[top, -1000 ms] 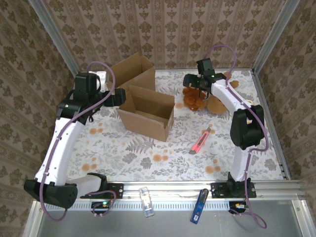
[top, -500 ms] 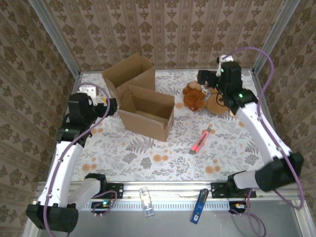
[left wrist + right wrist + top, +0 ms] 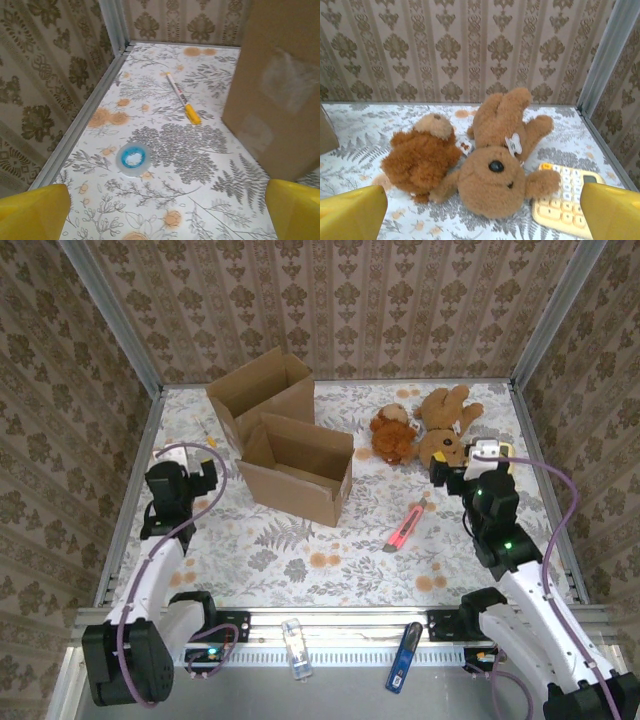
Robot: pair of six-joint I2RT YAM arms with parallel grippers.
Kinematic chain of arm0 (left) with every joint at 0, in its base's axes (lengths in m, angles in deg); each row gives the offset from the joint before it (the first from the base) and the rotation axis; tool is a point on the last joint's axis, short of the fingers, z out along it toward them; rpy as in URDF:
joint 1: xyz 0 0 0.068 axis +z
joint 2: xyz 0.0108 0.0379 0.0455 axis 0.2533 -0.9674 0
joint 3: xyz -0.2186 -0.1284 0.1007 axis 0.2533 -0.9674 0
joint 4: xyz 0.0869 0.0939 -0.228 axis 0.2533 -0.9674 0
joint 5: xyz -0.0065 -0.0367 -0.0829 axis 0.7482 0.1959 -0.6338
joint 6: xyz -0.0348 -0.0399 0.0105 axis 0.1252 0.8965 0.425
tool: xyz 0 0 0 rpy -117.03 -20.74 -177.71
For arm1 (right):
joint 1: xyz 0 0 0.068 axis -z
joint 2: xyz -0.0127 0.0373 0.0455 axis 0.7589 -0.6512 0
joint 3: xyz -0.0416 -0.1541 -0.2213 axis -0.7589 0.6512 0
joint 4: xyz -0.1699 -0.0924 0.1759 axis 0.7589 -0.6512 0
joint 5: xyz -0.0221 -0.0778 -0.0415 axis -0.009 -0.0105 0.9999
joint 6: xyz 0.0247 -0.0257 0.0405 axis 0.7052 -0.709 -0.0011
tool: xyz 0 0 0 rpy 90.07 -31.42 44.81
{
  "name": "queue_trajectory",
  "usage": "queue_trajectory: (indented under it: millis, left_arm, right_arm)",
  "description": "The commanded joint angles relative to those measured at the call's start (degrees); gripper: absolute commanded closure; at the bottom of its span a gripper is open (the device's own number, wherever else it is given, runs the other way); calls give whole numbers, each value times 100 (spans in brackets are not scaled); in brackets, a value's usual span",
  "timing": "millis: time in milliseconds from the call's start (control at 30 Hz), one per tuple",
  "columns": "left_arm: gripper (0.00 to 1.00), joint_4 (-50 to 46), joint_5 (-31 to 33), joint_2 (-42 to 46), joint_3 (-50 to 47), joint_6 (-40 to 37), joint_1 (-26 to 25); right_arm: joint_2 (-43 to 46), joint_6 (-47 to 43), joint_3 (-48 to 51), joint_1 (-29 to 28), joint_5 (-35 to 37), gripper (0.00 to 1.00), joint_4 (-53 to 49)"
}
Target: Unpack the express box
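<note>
Ahead of the right gripper (image 3: 447, 466) lie bears (image 3: 490, 175) and calculator (image 3: 565, 205); it and the left gripper (image 3: 205, 474) gape empty, box (image 3: 300, 480) seemingly unpacked

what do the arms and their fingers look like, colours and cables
Both the left arm and right arm have white links with black joints and bases, each trailed by a purple cable. A small green light glows on the right arm. The left fingertips and right fingertips are yellow.
</note>
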Motion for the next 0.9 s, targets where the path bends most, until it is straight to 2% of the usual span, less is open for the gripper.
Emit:
queue_trajectory:
  millis: [0, 133, 300, 400, 467, 533, 600, 733, 833, 867]
  left_arm:
    - [0, 1545, -57, -249, -540, -93, 123]
    - [0, 3150, -323, -1000, -1168, -7, 174]
    - [0, 5645, -651, -2867, -1551, -174, 186]
    - [0, 6494, -899, -3686, -1526, -237, 199]
    - [0, 5494, -1070, -3364, -1281, -197, 218]
    - [0, 5460, -1463, -3521, -1097, -373, 218]
    - [2, 4981, -1777, -3468, -888, -503, 216]
    - [0, 4977, -1687, -3476, -884, -481, 216]
    - [0, 5224, -1583, -3468, -1017, -449, 227]
    - [0, 5338, -1542, -3478, -1067, -439, 228]
  right_arm:
    - [163, 37, 572, 41, 323, 0, 571]
    - [3, 71, 1246, 128, 419, 0, 1329]
    - [-389, 0, 1975, 251, 439, 0, 2578]
    - [-589, -84, 2080, 363, 323, 0, 2886]
    - [-828, -95, 2103, 470, 228, 0, 3155]
    - [-1104, -93, 2060, 557, 120, 0, 3409]
    - [-1568, -101, 1973, 664, -47, 0, 3795]
    - [-2989, -45, 1655, 861, -400, 0, 4621]
    - [-4345, 41, 1589, 951, -722, 0, 5918]
    - [-4605, 11, 1457, 952, -863, 0, 5843]
